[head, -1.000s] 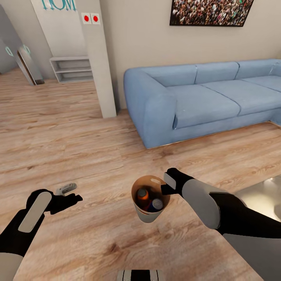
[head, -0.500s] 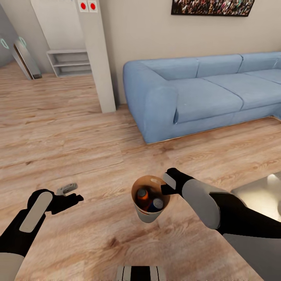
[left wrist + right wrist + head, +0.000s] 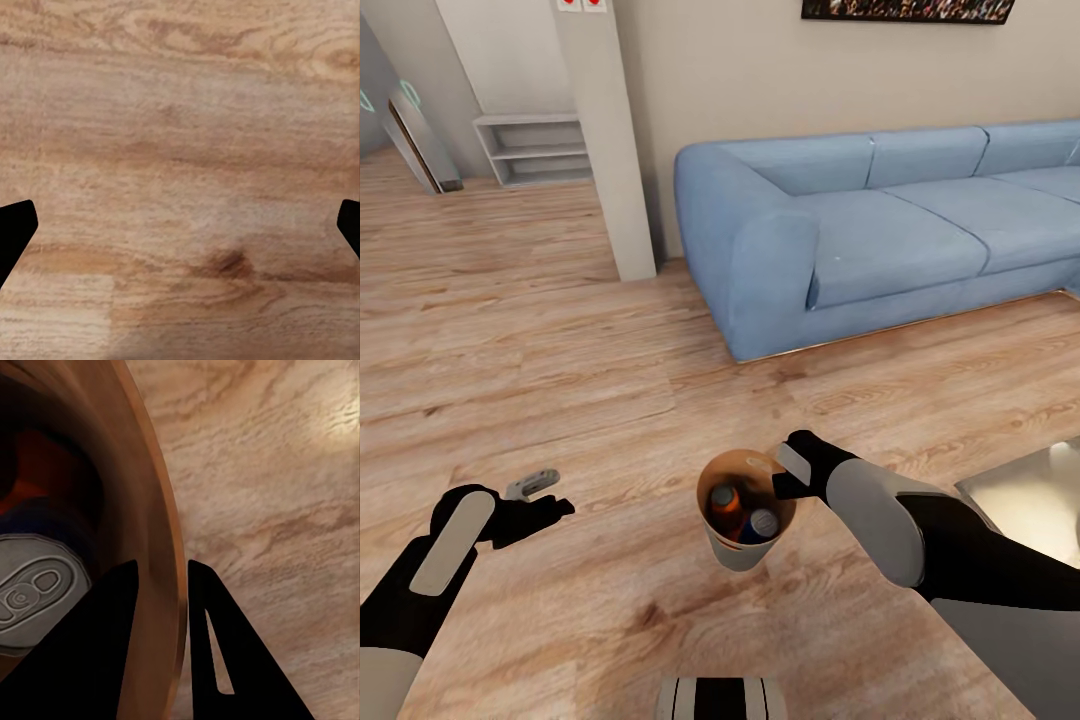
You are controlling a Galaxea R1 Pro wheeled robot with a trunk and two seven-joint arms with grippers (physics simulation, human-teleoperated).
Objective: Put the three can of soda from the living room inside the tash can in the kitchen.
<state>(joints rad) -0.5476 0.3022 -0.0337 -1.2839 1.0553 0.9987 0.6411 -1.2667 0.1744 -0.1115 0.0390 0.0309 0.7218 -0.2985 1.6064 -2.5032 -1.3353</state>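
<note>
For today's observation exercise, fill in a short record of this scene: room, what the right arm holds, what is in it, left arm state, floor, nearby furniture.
room: living room, light-blue sofa by the wall
right gripper: jaws pinch the trash can by its rim wall, one finger inside, one outside
trash can contents: orange soda can and blue soda can visible; a third cannot be made out
left gripper: jaws wide open, nothing between them, over bare floor
floor: light wood planks
other furniture: white pillar, low shelf, glass table corner
</note>
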